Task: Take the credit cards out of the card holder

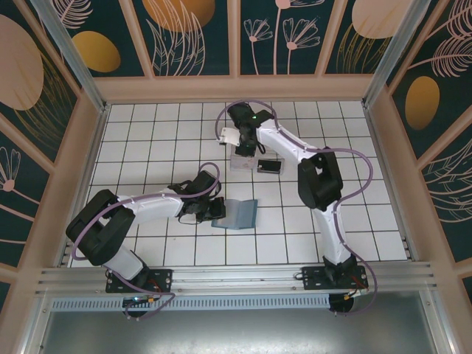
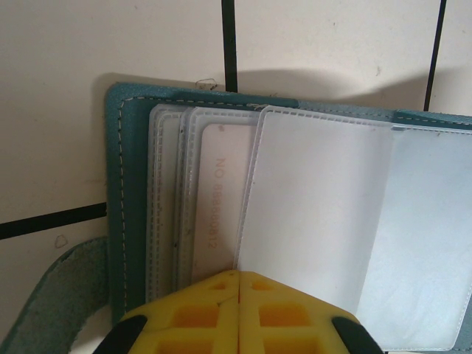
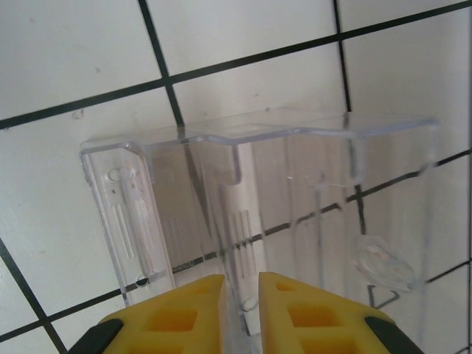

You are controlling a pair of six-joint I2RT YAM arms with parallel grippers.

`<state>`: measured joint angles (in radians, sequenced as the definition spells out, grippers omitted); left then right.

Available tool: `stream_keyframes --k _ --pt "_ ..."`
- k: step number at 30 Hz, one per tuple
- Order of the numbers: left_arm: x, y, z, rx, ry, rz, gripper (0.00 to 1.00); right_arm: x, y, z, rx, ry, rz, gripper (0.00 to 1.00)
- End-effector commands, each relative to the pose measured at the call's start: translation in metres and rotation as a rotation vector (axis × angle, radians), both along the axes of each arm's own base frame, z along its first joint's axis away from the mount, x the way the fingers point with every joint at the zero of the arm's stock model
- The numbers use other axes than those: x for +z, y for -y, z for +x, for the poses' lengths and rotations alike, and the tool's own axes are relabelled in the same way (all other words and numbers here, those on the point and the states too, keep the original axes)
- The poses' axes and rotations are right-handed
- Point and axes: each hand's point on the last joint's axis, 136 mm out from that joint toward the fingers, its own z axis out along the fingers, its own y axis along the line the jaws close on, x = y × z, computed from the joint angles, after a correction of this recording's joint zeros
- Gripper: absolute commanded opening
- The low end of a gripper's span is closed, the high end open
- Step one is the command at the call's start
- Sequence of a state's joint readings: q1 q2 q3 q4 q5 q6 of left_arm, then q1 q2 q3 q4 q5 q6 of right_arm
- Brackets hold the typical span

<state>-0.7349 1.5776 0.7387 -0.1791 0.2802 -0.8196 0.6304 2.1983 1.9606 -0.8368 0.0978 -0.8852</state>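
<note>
Teal card holder (image 1: 237, 214) lies open, long axis left-right.

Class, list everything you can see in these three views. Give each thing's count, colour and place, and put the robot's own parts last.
card holder: one, teal-blue, lying open on the tiles mid-table.
clear pockets: several, see-through, overlapping inside the holder.
pale card: one, whitish with a printed number, tucked in a pocket.
black card: one, black, in the right part of the tray.
clear plastic tray: one, transparent, on the tiles further back than the holder.
table: one, white tiles with dark lines.
left end effector: one, yellow fingers, shut, over the holder's left part.
right end effector: one, yellow fingers, slightly apart, over the tray.
</note>
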Motion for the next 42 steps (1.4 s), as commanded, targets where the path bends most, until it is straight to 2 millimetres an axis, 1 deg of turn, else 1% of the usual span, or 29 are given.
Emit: stream_keyframes --k 1,5,6,8,10,11,13,16,18,21,25,29,34,38,42 --pt "-0.013 -0.015 -0.007 0.024 -0.026 0.065 0.07 0.041 -0.005 0.001 -0.082 0.075 0.096 0.2" --pt "-0.002 -0.014 -0.002 0.034 0.004 0.051 0.08 0.065 -0.018 -0.008 -0.177 0.054 0.281 0.22" --pt "0.002 -0.014 0.0 0.039 0.017 0.046 0.08 0.072 -0.025 -0.012 -0.196 0.035 0.349 0.22" --pt "0.007 -0.014 0.003 0.044 0.037 0.049 0.08 0.086 -0.029 -0.015 -0.262 0.027 0.448 0.22" --pt "0.009 -0.014 0.005 0.047 0.048 0.051 0.08 0.097 -0.029 -0.015 -0.37 0.026 0.554 0.22" --pt "0.01 -0.014 0.006 0.047 0.052 0.048 0.08 0.099 -0.028 -0.015 -0.425 0.015 0.598 0.22" --pt "0.012 -0.012 0.008 0.054 0.06 0.034 0.08 0.1 -0.031 -0.024 -0.556 -0.073 0.696 0.22" --pt "0.017 -0.012 0.01 0.074 0.08 0.015 0.09 0.084 -0.036 -0.045 -0.72 -0.243 0.755 0.22" --pt "0.021 -0.013 0.012 0.084 0.096 0.016 0.09 0.069 -0.041 -0.066 -0.787 -0.337 0.751 0.22" --pt "0.024 -0.017 0.014 0.104 0.111 0.024 0.09 0.05 -0.044 -0.094 -0.848 -0.399 0.729 0.21" --pt "0.024 -0.021 0.014 0.128 0.118 0.029 0.09 0.028 -0.035 -0.12 -0.979 -0.454 0.682 0.2" --pt "0.02 -0.024 0.013 0.14 0.107 0.036 0.09 0.019 -0.032 -0.147 -1.024 -0.467 0.664 0.21" --pt "0.016 -0.027 0.01 0.15 0.097 0.038 0.08 0.004 -0.024 -0.172 -1.088 -0.49 0.605 0.22" --pt "0.017 -0.03 0.01 0.166 0.104 0.037 0.08 -0.005 -0.022 -0.19 -1.121 -0.506 0.568 0.24" --pt "0.019 -0.026 0.007 0.172 0.09 -0.015 0.08 -0.013 -0.021 -0.201 -1.156 -0.519 0.542 0.26"
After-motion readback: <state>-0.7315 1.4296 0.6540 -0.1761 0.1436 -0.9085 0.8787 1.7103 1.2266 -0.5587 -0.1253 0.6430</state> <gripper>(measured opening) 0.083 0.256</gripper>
